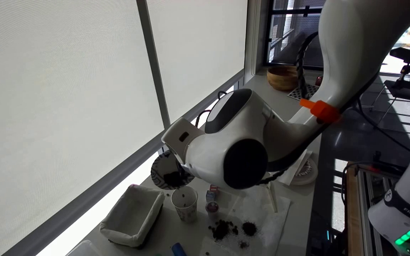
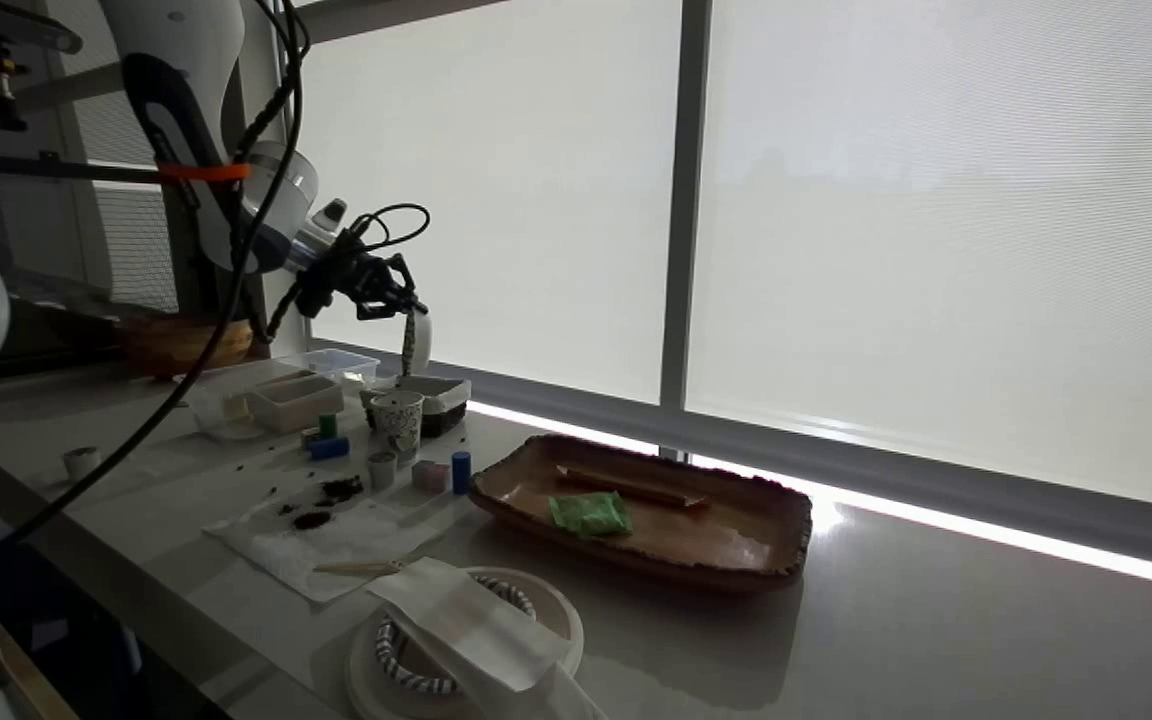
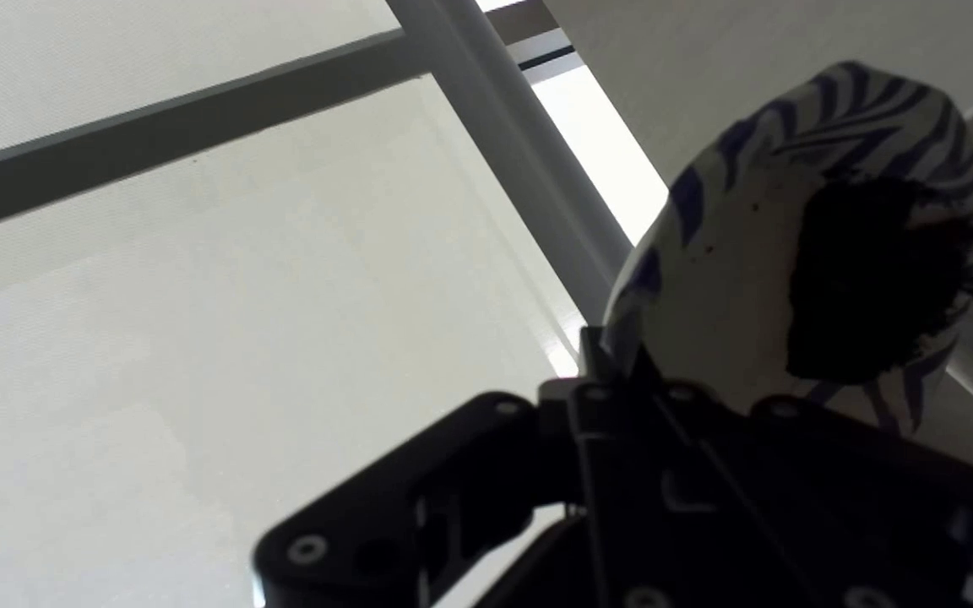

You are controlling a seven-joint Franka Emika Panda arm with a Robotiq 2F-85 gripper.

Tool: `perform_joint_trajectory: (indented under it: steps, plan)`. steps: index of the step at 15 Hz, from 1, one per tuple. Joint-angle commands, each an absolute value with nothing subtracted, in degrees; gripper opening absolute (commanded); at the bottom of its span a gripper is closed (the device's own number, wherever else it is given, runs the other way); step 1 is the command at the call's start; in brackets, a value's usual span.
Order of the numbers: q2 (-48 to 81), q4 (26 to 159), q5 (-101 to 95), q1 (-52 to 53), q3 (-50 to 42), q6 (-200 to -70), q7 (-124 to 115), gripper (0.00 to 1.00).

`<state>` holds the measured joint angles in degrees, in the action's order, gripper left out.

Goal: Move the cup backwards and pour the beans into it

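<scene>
Pale counter (image 2: 936, 610) beside white blinds (image 2: 936, 240)

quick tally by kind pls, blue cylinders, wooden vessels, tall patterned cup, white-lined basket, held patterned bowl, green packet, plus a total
Blue, upright cylinder and lying cylinder: 2
Wooden, round bowl and long tray: 2
Tall patterned cup: 1
White-lined basket: 1
Held patterned bowl: 1
Green packet: 1
Total: 8

Tabletop (image 2: 936, 620) carries cup (image 1: 185, 208) upright, lined basket (image 1: 133, 209) just beside it, paper towel (image 2: 386, 532) near it, brown tray (image 2: 681, 545) farther off.
</scene>
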<state>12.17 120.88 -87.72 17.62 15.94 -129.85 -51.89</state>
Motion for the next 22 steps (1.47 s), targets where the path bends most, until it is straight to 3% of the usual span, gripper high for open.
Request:
perform_joint_trajectory:
  steps: [1,22]
  plan:
    - [10.89,122.75,-89.68,17.7,16.09,-129.15,-52.64,0.01]
    - [8.51,124.77,-91.38,17.05,16.01,-128.75,-62.01,0.01]
